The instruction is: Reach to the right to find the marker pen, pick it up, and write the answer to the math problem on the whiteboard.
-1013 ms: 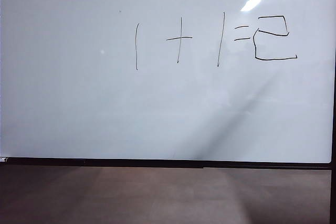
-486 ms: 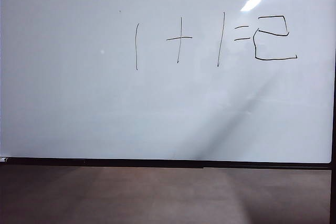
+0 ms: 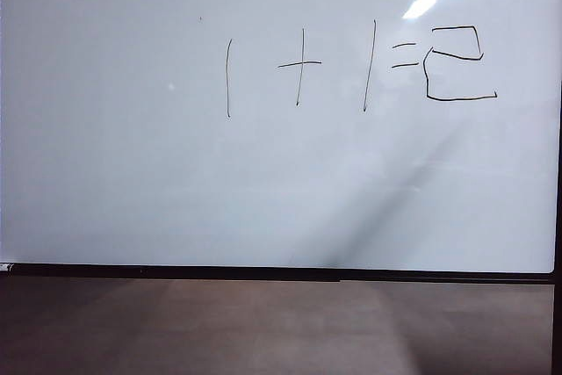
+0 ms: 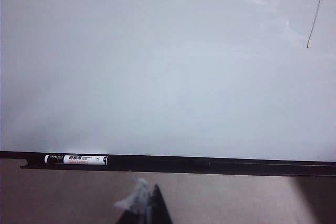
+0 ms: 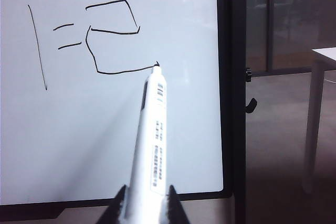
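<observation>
Brown floor ran below the whiteboard [image 3: 132, 182], a glossy white board in a thin black frame that filled most of the exterior view, with a streak of ceiling light glaring near its upper right. On it stood the math problem [image 3: 316, 68] in thin black strokes, one plus one equals, and just right of the equals dashes sat the answer [image 3: 458, 63], a boxy, angular 2.

The right gripper [image 5: 146, 203] was clamped on the marker pen [image 5: 152, 145], its two dark fingers pressed against either side of the white barrel; the pen's black tip lay at the end of the bottom stroke of the 2 (touching or just off the board, I could not tell).

The left gripper [image 4: 148, 209] showed only as a dark tip before the board's lower frame, open or closed I could not tell. A second marker [image 4: 76, 159] lay along that frame ledge
</observation>
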{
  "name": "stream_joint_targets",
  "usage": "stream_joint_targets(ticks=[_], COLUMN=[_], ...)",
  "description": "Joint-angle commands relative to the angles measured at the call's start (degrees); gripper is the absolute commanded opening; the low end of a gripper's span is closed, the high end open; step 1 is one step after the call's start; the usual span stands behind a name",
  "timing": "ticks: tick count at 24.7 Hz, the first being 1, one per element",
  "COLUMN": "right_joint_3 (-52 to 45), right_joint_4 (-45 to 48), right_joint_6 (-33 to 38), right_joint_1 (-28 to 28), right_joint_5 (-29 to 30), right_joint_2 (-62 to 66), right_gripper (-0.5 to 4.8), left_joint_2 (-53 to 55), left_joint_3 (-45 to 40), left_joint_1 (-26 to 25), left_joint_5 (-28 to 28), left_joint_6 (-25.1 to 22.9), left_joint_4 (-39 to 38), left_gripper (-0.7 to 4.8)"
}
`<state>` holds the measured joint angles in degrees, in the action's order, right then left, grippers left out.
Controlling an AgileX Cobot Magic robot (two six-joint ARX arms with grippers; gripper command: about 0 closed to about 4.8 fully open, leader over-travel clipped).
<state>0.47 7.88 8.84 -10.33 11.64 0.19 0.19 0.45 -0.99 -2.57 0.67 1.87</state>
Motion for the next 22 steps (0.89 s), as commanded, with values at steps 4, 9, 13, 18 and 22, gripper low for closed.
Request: stream_joint_targets(ticks=[4, 9, 13, 18, 22], right_joint_3=[-0.28, -0.28, -0.28, -0.28, -0.28], right_joint_4=[0.94, 0.98, 0.90, 0.39, -2.58], right_joint_6=[-0.28, -0.28, -0.37, -6.10, -6.12], right_joint_1=[0.04, 0.09, 1.44, 6.54, 8.74], right_joint_5=[0.04, -0.17, -0.24, -4.66, -10.05], right_joint_2=[-0.07, -0.07, -0.07, -0.07, -0.07], right_gripper=[-0.01, -0.01, -0.01, -0.01, -0.01], left_joint_2=[0.04, 0.04, 0.04, 0.04, 0.04], left_joint_3=[0.04, 0.04, 0.04, 0.04, 0.04], left_joint_1=[-0.09, -0.09, -0.09, -0.09, -0.09], left_joint_5=[-0.22, -0.22, -0.22, -0.22, -0.22], left_joint_6=[-0.46, -0.46, -0.46, -0.46, -0.46], left_joint_4=[0.35, 0.35, 0.37, 0.35, 0.35], left_gripper=[-0.04, -0.05, -0.05, -0.04, -0.05])
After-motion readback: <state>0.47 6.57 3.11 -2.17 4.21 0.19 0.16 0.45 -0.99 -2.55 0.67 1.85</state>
